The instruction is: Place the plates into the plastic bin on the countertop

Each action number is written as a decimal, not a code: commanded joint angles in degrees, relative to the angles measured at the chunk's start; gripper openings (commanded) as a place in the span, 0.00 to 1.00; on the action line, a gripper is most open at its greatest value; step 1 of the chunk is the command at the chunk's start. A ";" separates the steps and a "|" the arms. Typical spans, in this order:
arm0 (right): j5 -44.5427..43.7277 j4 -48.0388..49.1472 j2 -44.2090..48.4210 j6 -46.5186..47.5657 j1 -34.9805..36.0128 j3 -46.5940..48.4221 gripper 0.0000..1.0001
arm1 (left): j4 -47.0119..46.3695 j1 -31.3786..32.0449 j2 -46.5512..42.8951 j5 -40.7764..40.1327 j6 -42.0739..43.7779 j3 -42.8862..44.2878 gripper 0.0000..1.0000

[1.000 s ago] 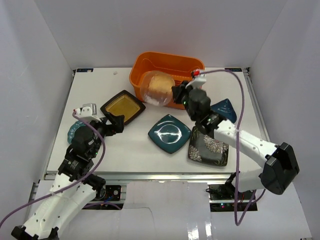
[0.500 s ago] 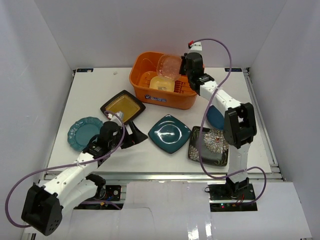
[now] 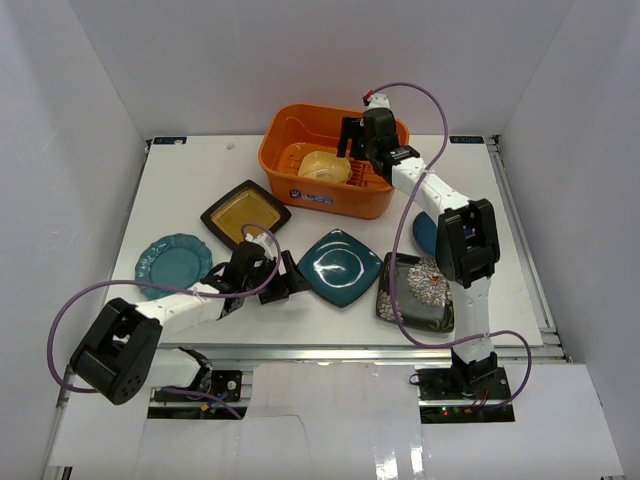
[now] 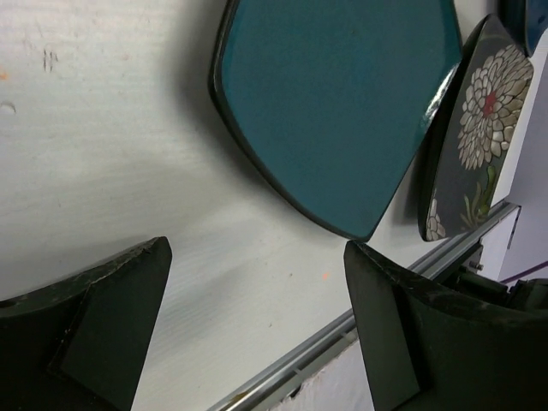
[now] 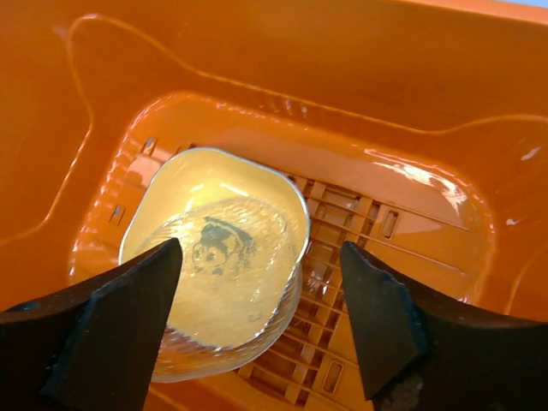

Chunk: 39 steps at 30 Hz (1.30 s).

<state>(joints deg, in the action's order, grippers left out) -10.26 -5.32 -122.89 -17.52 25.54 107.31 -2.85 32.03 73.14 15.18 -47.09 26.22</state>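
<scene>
Right end effector (image 5: 261,257) gapes empty over the plastic bin (image 5: 411,111), glass plate (image 5: 227,282) inside; left end effector (image 4: 257,248), wide, faces teal plate (image 4: 334,103) for gripping.

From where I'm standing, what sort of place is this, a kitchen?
Probably a robot test booth, not a kitchen: bare white walls box in a white countertop, two cabled arms are mounted at its metal-rail edge, and assorted plates lie beside an orange bin.

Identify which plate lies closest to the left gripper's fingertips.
The teal square plate: its corner sits just ahead of the open left gripper, while the amber square plate and the teal scalloped plate lie farther off.
</scene>
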 commanded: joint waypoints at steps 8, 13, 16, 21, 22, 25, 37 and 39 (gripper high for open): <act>14.64 16.91 26.80 -7.78 2.49 -26.94 0.75 | -16.20 0.40 6.47 -6.39 -1.60 -0.29 0.86; 16.94 27.36 37.89 -11.83 5.66 -46.90 0.73 | -23.85 0.49 12.36 -5.34 -1.25 -0.73 0.82; 17.03 29.75 41.49 -13.07 8.29 -54.54 0.72 | -28.69 0.40 14.56 -5.77 -1.08 -1.52 0.77; 17.21 31.95 45.54 -14.38 11.11 -61.68 0.71 | -35.19 0.40 17.90 -6.13 -1.07 -3.10 0.67; 17.29 32.74 45.98 -14.65 11.55 -63.34 0.71 | -37.38 0.40 19.13 -6.13 -1.07 -3.45 0.66; 17.29 33.97 48.18 -15.35 12.16 -66.60 0.71 | -41.95 0.49 21.33 -5.52 -1.34 -4.59 0.61; 17.21 30.99 55.74 -14.91 14.01 -72.76 0.70 | -47.59 0.40 25.65 -8.23 -1.51 -7.14 0.00; 17.12 30.64 57.05 -14.83 14.27 -73.99 0.70 | -47.69 0.49 24.42 -9.29 -1.60 -8.02 0.00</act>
<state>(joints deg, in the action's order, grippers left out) 6.83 24.18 -68.16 -32.64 39.33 34.72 -56.23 32.29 97.67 9.21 -54.06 21.54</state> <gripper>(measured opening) 0.706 0.027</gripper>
